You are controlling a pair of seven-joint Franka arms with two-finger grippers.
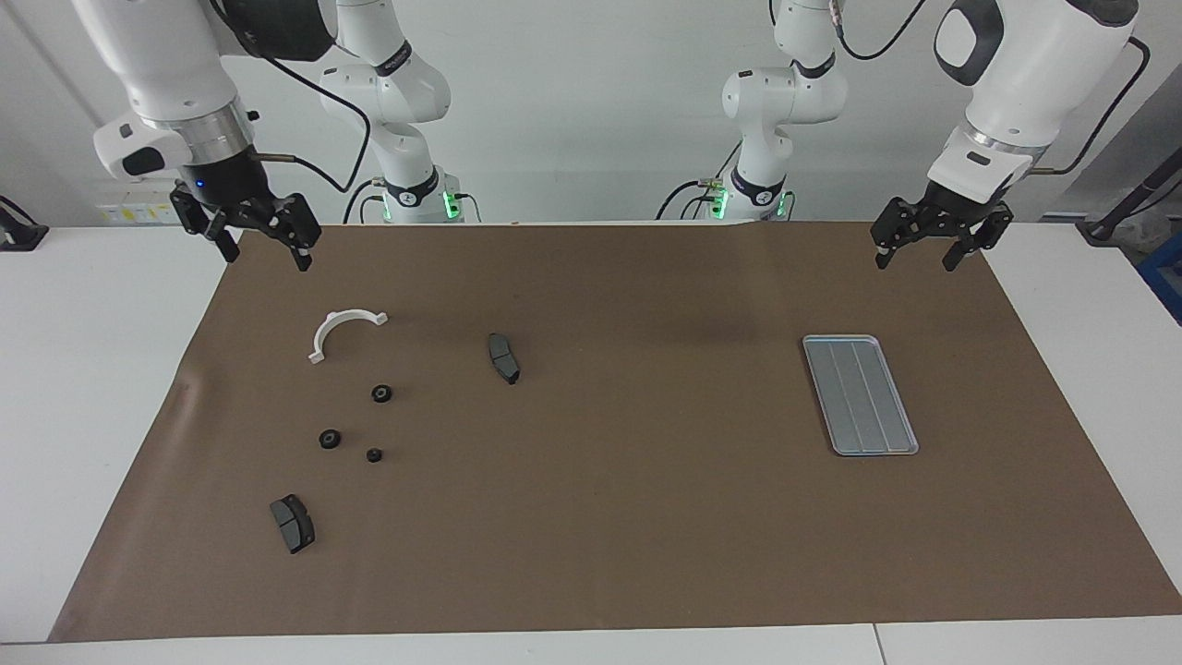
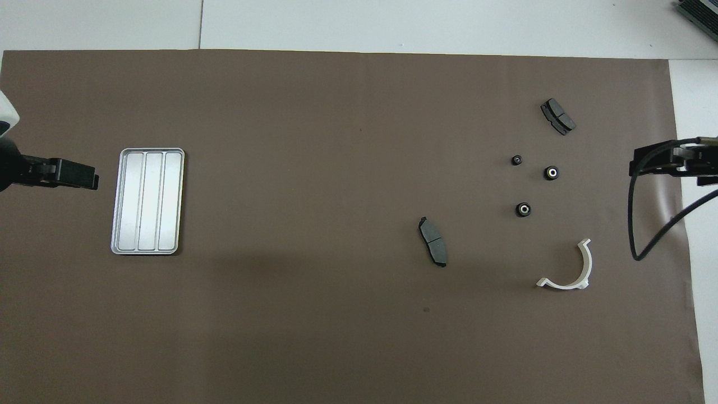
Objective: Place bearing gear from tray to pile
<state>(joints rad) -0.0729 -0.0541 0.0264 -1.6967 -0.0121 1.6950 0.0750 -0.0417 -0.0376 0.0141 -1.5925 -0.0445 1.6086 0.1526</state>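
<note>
The silver-grey tray (image 1: 859, 394) (image 2: 147, 200) lies toward the left arm's end of the table with nothing in it. The pile is three small black gears lying apart on the mat toward the right arm's end: one (image 1: 381, 393) (image 2: 523, 209), one (image 1: 330, 439) (image 2: 551, 172) and one (image 1: 374, 454) (image 2: 516, 160). My right gripper (image 1: 266, 257) (image 2: 636, 163) hangs open and holds nothing, high over the mat's edge at its own end. My left gripper (image 1: 914, 263) (image 2: 84, 175) waits open and bare, raised over the mat's edge beside the tray.
A white half-ring bracket (image 1: 343, 330) (image 2: 572, 275) lies nearer to the robots than the gears. One dark brake pad (image 1: 503, 357) (image 2: 433, 249) lies toward the table's middle. Another (image 1: 292, 523) (image 2: 558, 116) lies farther from the robots than the gears. A brown mat (image 1: 646, 517) covers the table.
</note>
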